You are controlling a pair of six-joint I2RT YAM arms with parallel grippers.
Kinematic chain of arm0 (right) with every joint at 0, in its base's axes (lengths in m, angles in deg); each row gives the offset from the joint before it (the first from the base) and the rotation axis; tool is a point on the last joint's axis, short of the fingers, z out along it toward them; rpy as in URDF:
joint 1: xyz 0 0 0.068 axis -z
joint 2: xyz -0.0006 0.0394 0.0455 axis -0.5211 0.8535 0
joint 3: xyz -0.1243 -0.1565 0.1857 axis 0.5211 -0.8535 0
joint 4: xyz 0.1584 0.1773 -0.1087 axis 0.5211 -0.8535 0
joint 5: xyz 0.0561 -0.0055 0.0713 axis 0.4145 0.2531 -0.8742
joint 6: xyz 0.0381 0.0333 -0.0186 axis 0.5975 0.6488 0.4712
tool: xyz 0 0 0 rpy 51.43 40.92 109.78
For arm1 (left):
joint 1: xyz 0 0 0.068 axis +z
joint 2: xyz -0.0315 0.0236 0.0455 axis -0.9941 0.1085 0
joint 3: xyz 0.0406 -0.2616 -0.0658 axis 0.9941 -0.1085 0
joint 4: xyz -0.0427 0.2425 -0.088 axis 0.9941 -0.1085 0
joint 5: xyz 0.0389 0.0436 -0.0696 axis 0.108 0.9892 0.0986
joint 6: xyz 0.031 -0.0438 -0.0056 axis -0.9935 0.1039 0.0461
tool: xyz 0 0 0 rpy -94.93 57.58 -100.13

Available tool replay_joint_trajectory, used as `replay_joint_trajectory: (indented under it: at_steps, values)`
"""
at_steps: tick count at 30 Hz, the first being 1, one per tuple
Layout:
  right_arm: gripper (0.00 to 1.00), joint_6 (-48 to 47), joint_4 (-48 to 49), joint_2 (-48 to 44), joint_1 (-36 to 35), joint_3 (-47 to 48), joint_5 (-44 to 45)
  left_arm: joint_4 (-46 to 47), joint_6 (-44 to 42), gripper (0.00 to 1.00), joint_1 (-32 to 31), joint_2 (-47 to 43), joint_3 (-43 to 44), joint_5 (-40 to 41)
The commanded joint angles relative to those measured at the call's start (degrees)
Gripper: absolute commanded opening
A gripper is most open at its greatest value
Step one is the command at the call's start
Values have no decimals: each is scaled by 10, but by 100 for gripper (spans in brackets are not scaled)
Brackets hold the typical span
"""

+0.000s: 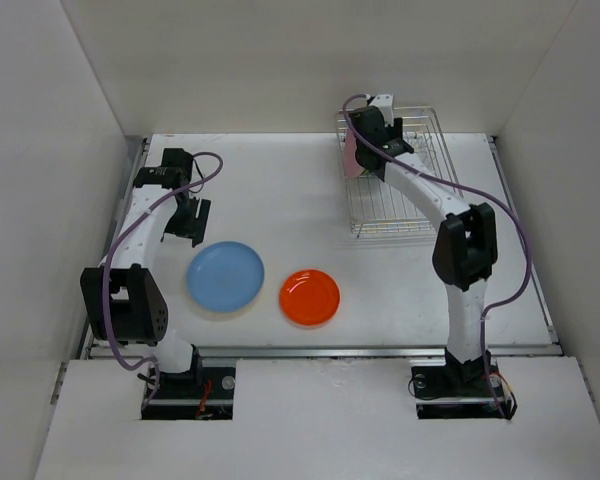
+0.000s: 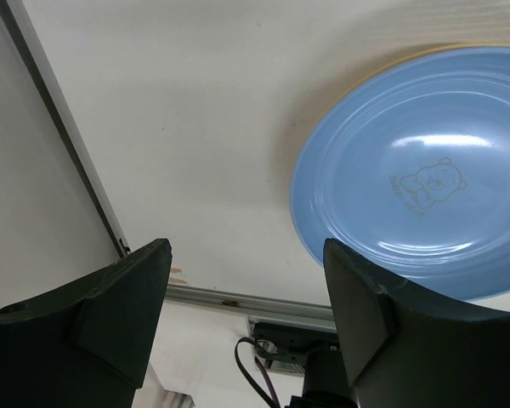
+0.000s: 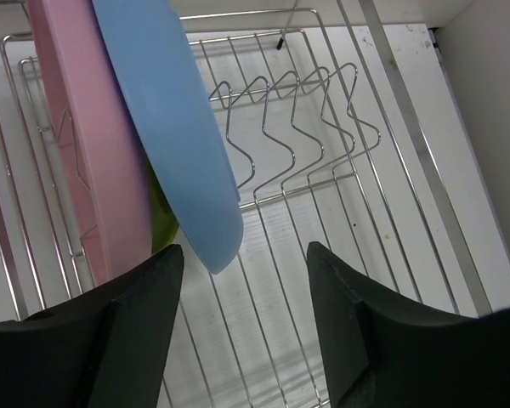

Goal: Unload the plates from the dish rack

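Note:
The silver wire dish rack (image 1: pixel 410 215) stands at the back right. A pink plate (image 3: pixel 85 144), a blue plate (image 3: pixel 174 127) and a lime green plate (image 3: pixel 161 221) stand upright in it at its left end. My right gripper (image 3: pixel 245 280) is open above the rack, just right of the blue plate's rim, holding nothing. A large blue plate (image 1: pixel 225 276) lies flat on the table on top of a pale yellow-orange plate (image 2: pixel 370 72), with a red-orange plate (image 1: pixel 309 297) beside it. My left gripper (image 2: pixel 246 280) is open and empty, above the table left of the blue plate (image 2: pixel 425 170).
The rack's wire dividers (image 3: pixel 297 127) to the right of the plates hold nothing. A metal rail (image 2: pixel 238 299) runs along the table's near edge. White walls (image 1: pixel 40 150) close in both sides and the back.

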Motion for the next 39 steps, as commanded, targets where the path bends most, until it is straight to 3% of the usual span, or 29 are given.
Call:
replay_joint_trajectory:
  at_steps: [1, 3, 8, 11, 15, 24, 25, 27, 29, 39]
  values:
    - [63, -7, 34, 0, 15, 8, -1, -15, 7, 69, -1, -3, 21, -5]
    - [59, -2, 34, 8, 28, 25, -7, -15, 7, 69, -1, -3, 21, -5]
    - [19, -2, 40, 15, 28, 38, -12, -15, 7, 69, -1, -3, 21, -10]
    - [8, -2, 59, -7, 28, 20, -2, -20, 7, 69, -1, 2, 21, -10]
    - [0, 4, 66, -25, 28, 14, 52, -25, 7, 69, -1, 2, 21, -10]
    - [0, -13, 73, -49, 28, 19, 78, -31, 7, 69, -1, -8, 21, -15]
    - [9, -13, 73, -49, 28, 19, 78, -31, 7, 69, -1, -8, 21, -15]
    - [44, -13, 73, -44, 28, 19, 78, -31, 7, 69, -1, -13, 21, -15]
    - [62, -13, 73, -38, 33, 19, 78, -31, 7, 69, -1, -13, 21, -15]
    - [60, 21, 41, 18, 52, 88, 8, -25, 1, 69, -1, -13, 10, -15]
